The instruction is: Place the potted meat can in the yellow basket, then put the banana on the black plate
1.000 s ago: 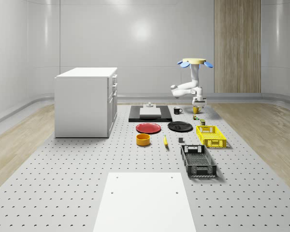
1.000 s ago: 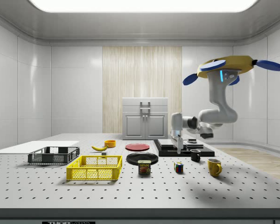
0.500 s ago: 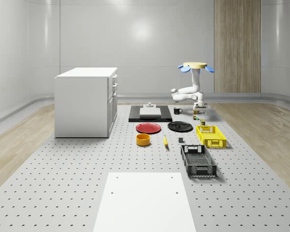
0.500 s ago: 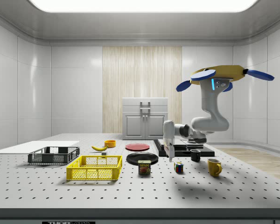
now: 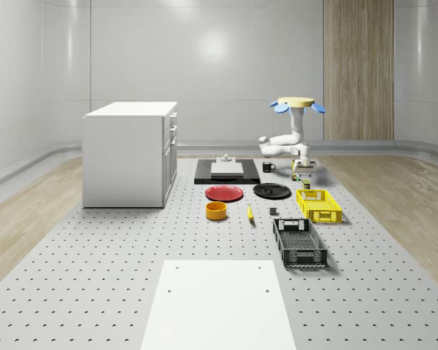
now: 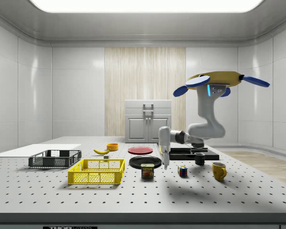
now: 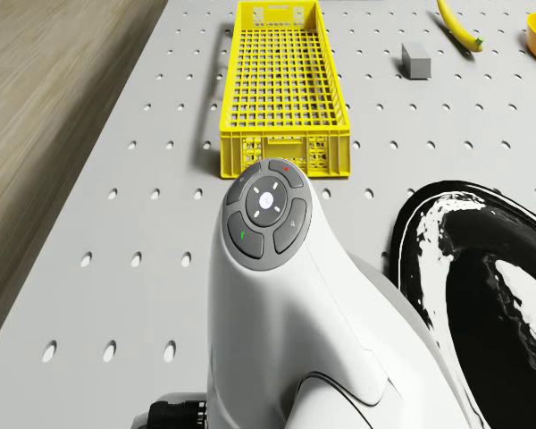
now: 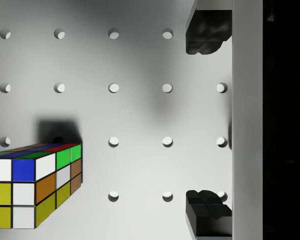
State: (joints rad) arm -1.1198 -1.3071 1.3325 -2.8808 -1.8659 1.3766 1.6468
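White arm's gripper (image 6: 166, 166), fingers apart and empty, now nearer the potted meat can (image 6: 147, 171).

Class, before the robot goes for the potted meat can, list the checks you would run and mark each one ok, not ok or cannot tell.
1. Can upright on the table, free to grasp: ok.
2. Gripper empty, fingers apart: ok.
3. Gripper over the can: not ok; it hangs beside the can, toward the side view's right, with a cube below it in the wrist view.
4. Drone hovering above the table: ok.
5. Yellow basket empty: ok.
6. Banana and black plate undisturbed, apart: ok.
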